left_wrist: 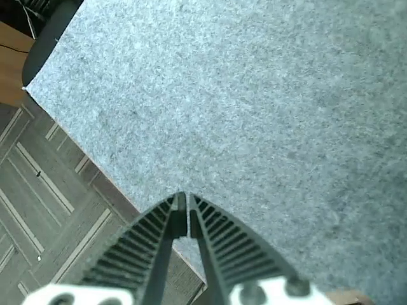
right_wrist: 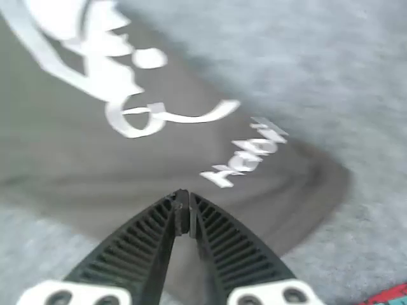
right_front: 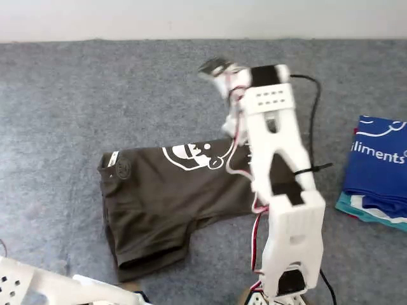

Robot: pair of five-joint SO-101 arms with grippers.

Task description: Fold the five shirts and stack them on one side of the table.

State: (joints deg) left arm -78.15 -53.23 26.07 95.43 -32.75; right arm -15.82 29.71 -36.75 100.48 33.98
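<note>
Right gripper (right_wrist: 182,202) is closed tip to tip with nothing pinched that I can see. It hangs just over the dark shirt (right_front: 165,197), printed edge right below the tips. Left gripper (left_wrist: 182,204) is also closed and empty, over bare table (left_wrist: 267,95) near its edge, well apart from the shirt.

Risks as I see them:
- Going down with the jaws closed would just shove the cloth and bunch the half-made fold.
- One sleeve pokes out on the side away from the gripper — may flop loose on a one-sided lift.
- The folded stack (right_front: 378,171) sits near the right arm — a wide swing could knock it.
</note>
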